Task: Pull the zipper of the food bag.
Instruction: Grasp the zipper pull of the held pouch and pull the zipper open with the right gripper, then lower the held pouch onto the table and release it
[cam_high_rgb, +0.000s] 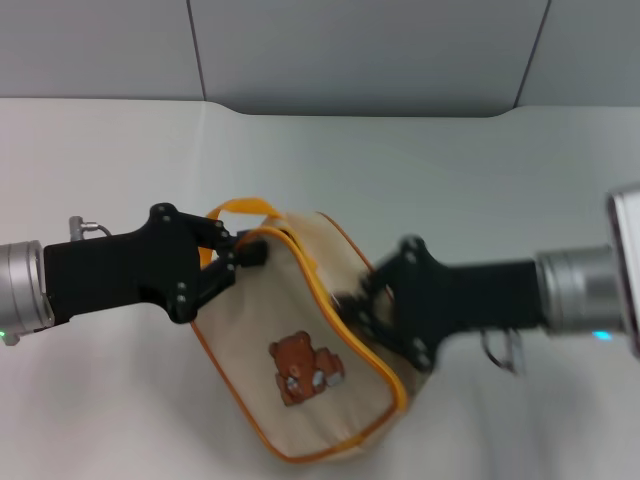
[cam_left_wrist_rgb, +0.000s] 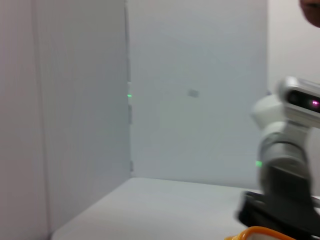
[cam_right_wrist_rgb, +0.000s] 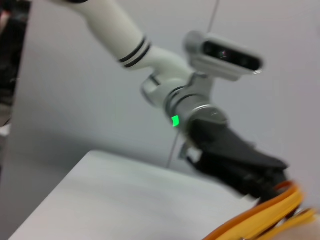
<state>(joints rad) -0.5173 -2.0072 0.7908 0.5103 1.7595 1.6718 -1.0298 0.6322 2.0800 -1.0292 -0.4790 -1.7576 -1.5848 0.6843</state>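
The beige food bag (cam_high_rgb: 300, 300) with a brown bear print (cam_high_rgb: 300, 368) is held tilted over the white table in the head view. My left gripper (cam_high_rgb: 248, 256) is shut on its upper corner, just under the yellow-orange handle loop (cam_high_rgb: 243, 206). My right gripper (cam_high_rgb: 352, 308) is closed on the yellow-orange zipper (cam_high_rgb: 398, 390) partway along the bag's right edge. Its fingers hide the silver pull tab. The right wrist view shows the left gripper (cam_right_wrist_rgb: 277, 176) above orange strips of the bag (cam_right_wrist_rgb: 270, 212). The left wrist view shows an orange edge of the bag (cam_left_wrist_rgb: 257, 231).
The white table (cam_high_rgb: 120, 400) extends all around the bag. Grey wall panels (cam_high_rgb: 350, 50) stand behind the table. The right arm (cam_left_wrist_rgb: 282, 165) shows in the left wrist view.
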